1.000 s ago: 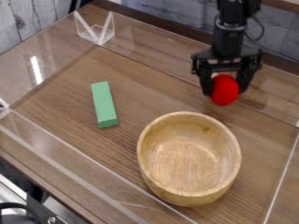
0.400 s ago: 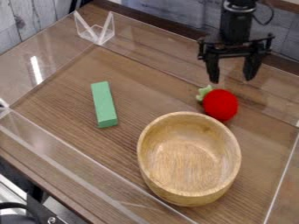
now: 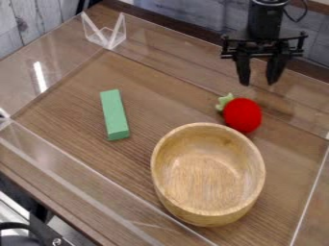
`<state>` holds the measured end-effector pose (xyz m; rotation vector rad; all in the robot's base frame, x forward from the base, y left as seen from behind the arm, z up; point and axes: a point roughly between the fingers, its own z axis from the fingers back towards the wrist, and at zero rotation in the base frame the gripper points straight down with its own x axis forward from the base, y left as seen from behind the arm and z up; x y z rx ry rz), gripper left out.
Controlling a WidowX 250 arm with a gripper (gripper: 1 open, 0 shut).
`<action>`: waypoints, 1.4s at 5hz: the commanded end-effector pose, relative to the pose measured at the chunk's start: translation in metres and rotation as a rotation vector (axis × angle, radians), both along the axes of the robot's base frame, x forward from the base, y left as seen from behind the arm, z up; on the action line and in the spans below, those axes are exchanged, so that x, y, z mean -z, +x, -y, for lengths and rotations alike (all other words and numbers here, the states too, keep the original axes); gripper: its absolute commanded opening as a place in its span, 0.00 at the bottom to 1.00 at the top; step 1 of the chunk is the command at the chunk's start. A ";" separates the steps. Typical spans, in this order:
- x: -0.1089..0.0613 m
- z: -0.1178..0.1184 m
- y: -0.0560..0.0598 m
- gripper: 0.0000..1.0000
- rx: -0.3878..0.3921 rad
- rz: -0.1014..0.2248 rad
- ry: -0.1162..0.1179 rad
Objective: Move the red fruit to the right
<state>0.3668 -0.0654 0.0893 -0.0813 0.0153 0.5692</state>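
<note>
The red fruit (image 3: 240, 113) lies on the wooden table just beyond the bowl's far right rim, its green leafy top pointing left. My gripper (image 3: 263, 73) hangs above and a little behind it, pointing straight down. Its two black fingers (image 3: 243, 65) stand apart with nothing between them, clear of the fruit.
A wooden bowl (image 3: 209, 172) sits at the front right. A green rectangular block (image 3: 114, 113) lies to the left. Clear acrylic walls (image 3: 38, 72) ring the table, with a clear corner piece (image 3: 103, 32) at the back left.
The gripper let go of the red fruit and rose away from it, drifting slightly right. The fruit now rests on the table by the bowl.
</note>
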 end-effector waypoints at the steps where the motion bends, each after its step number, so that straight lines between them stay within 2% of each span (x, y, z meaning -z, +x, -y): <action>1: -0.019 0.000 0.015 1.00 0.016 0.066 0.003; 3: -0.017 -0.003 0.005 1.00 -0.082 0.046 0.027; 5: -0.003 0.006 0.014 1.00 -0.221 0.029 0.047; 6: 0.016 -0.010 0.003 1.00 -0.167 0.025 0.059; 7: 0.016 -0.031 -0.005 1.00 -0.110 0.029 0.045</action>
